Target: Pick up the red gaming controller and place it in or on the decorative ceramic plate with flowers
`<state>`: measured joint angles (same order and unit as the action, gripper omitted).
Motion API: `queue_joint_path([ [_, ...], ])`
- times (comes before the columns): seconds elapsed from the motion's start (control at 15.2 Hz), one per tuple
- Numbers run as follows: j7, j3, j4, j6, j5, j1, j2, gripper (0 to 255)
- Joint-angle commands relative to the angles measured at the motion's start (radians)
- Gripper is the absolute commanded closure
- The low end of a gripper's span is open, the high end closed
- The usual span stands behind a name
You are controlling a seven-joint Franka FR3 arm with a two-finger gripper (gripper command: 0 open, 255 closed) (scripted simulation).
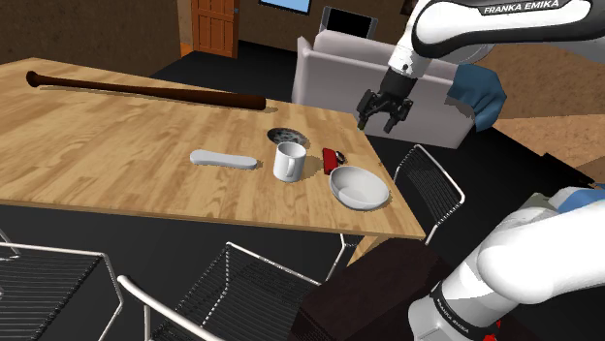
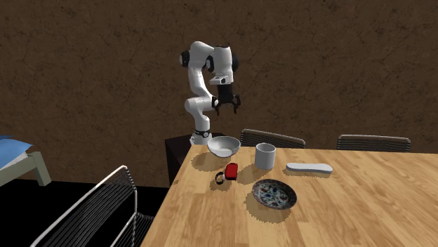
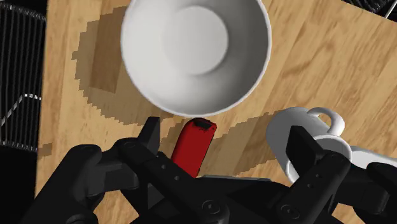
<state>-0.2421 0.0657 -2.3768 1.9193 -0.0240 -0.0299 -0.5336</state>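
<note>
My hand [image 3: 224,133] hangs wide open above the red controller [image 3: 194,145], tucked right beside the white bowl [image 3: 194,51]. If I come down crooked, I'll probably clip that bowl.

I see the red gaming controller [image 2: 231,170] lying on the wooden table [image 2: 351,210]. It has a slim red body with black at one end. The decorative plate [image 2: 274,194] is round and dark-rimmed with a flowery pattern. It sits flat near the controller, not touching it.
</note>
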Motion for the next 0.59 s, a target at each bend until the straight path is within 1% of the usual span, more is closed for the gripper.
queue_joint_path([
  [0.0,-0.02,0.001,0.022,0.062,0.003,-0.009,0.074,0],
  [0.53,-0.099,0.013,0.135,0.263,0.014,-0.041,0.354,0],
])
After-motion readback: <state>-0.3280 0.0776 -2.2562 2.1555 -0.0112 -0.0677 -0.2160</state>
